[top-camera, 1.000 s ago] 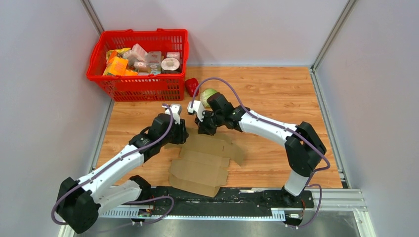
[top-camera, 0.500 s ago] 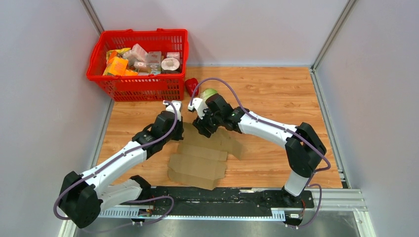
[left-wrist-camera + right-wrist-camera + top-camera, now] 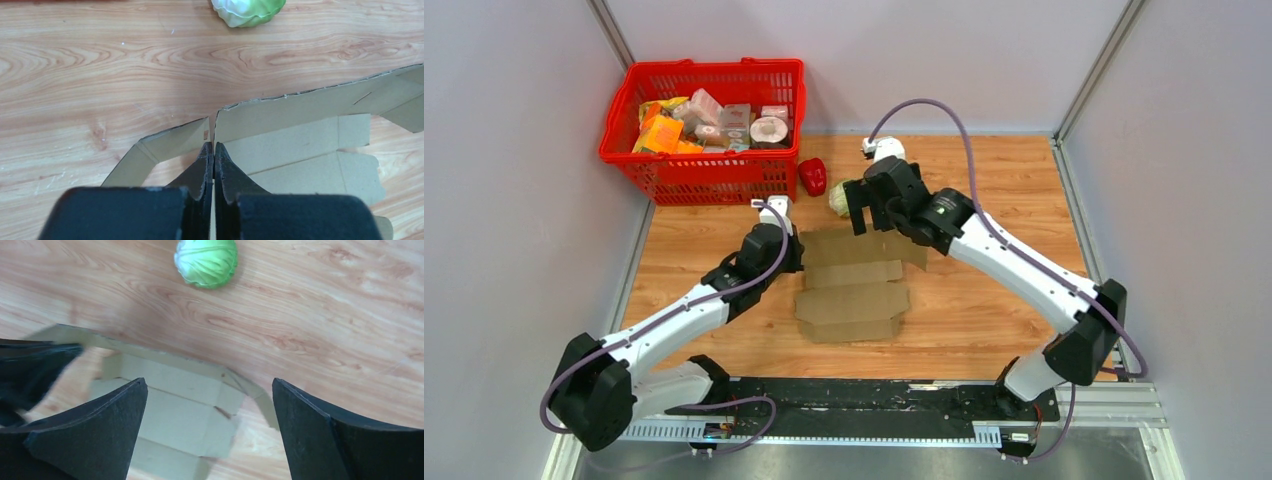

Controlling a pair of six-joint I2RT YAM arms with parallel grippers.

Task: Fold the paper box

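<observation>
The paper box point(image 3: 854, 290) is a flat brown cardboard blank on the wooden floor, its far panel raised along a crease. My left gripper point(image 3: 797, 252) is shut on the box's left edge; in the left wrist view the thin cardboard wall point(image 3: 300, 132) runs between the closed fingertips point(image 3: 214, 148). My right gripper point(image 3: 872, 216) hovers open above the box's far edge, holding nothing. The right wrist view shows the box point(image 3: 170, 395) below the wide-apart jaws point(image 3: 209, 382).
A green cabbage point(image 3: 837, 198) point(image 3: 206, 261) point(image 3: 248, 10) lies just behind the box, near the right gripper. A red pepper point(image 3: 812, 176) sits next to it. The red basket point(image 3: 774, 75) of packages stands at the back left. Grey walls enclose the floor.
The right gripper opened, let go of the box and rose toward the back. The left gripper shut on the box's left edge. The box shifted right and back, its far panel lifting.
</observation>
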